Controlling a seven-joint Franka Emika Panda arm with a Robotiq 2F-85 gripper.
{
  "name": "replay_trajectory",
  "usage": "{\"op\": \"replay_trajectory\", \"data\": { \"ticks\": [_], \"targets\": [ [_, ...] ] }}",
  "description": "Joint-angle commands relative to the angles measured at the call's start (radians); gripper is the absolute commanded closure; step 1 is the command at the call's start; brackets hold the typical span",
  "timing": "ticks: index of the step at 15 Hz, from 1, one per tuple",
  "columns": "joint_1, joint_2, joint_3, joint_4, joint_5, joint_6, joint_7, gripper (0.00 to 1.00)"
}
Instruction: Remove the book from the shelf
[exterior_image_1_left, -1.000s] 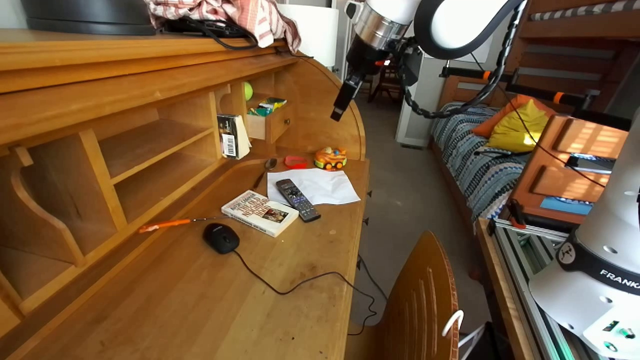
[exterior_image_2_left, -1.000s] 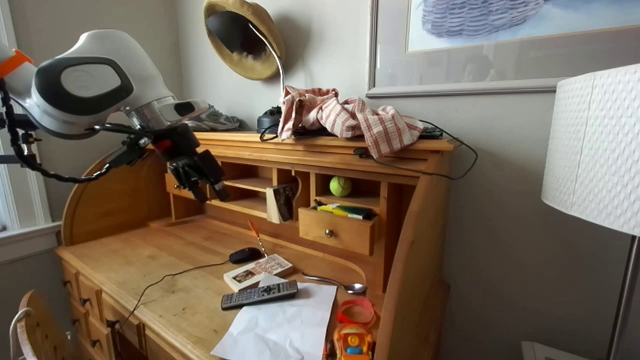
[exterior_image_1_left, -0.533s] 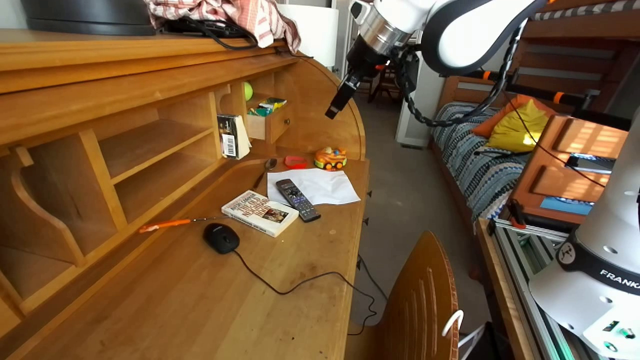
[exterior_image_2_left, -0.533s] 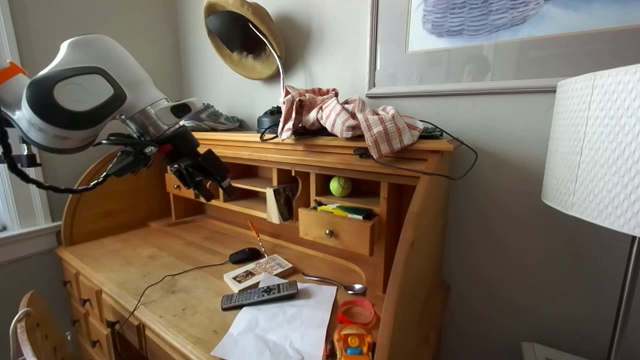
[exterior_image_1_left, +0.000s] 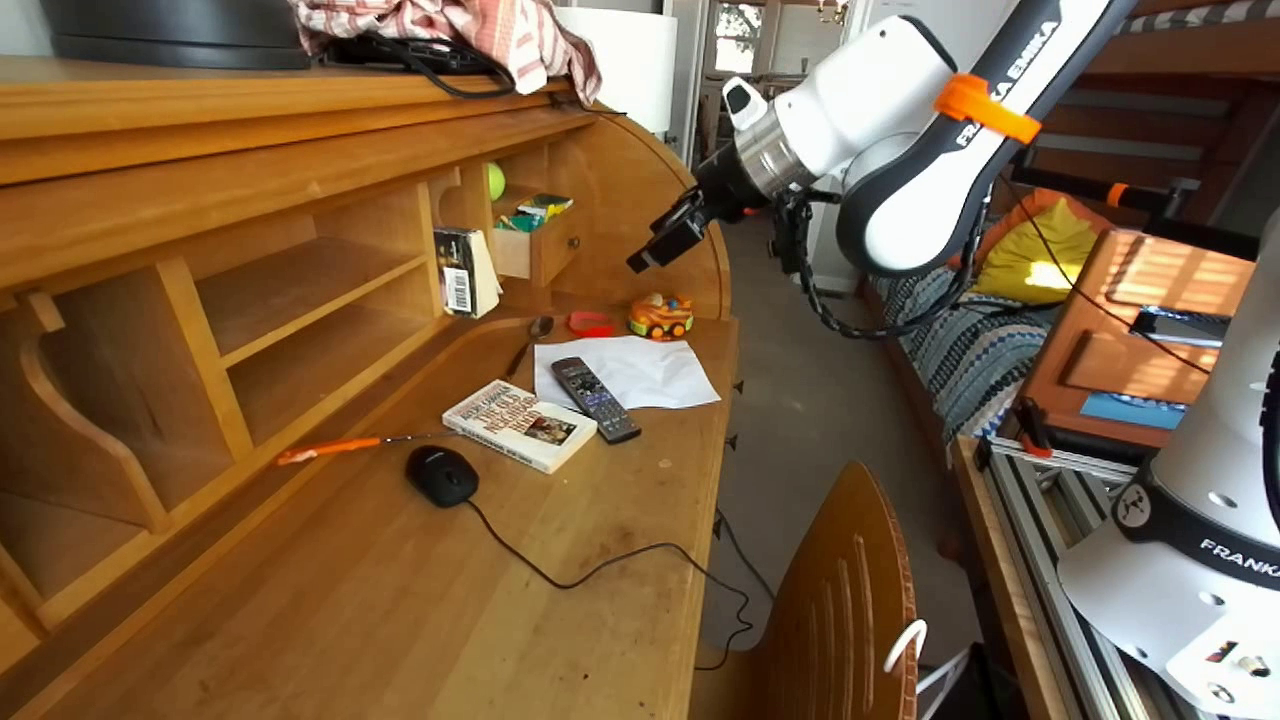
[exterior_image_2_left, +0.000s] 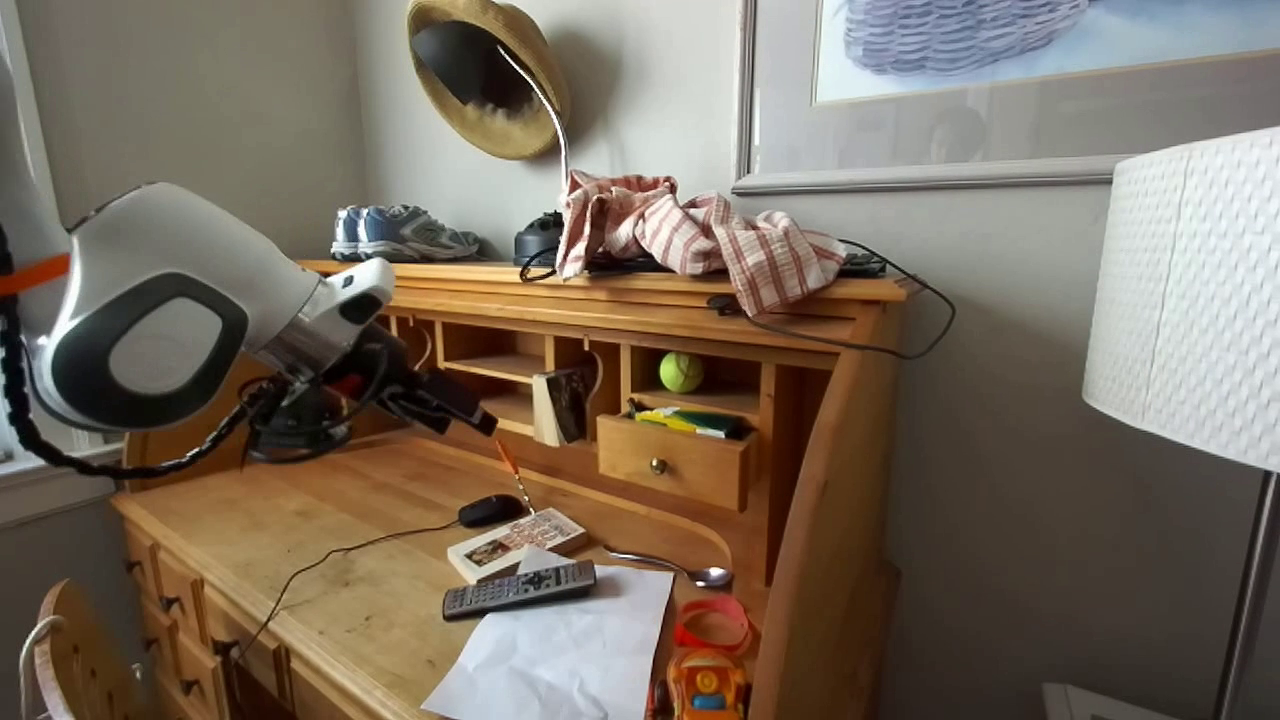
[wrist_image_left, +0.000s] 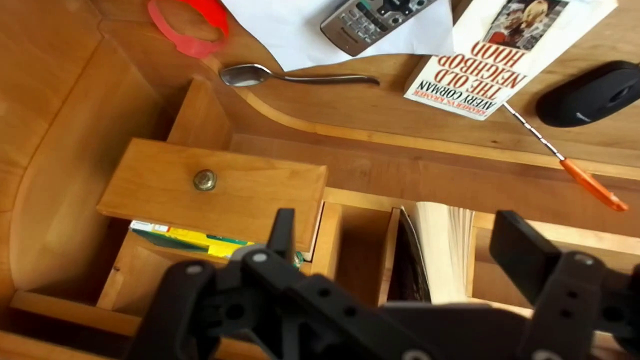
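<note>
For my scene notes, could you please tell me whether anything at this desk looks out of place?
Two things: the upright book juts out past the front of the shelf instead of sitting flush, and the nearby drawer stands pulled out rather than shut. I see nothing spilled.

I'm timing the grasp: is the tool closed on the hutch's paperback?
No: in the wrist view the tool stands open, the hutch showing between each finger and the paperback.
</note>
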Motion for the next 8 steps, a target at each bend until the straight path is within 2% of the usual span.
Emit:
{"op": "replay_trajectory", "data": {
  "ticks": [1,5,8],
  "targets": [
    [-0.019,0.254,0.008,0.056,-0.024,0.245,0.032,0.00],
    [-0.037,0.501,0.063,0.216,0.007,0.320,0.028,0.00],
    [-0.054,0.571,0.100,0.326,0.003,0.292,0.029,0.00]
  ]
}}
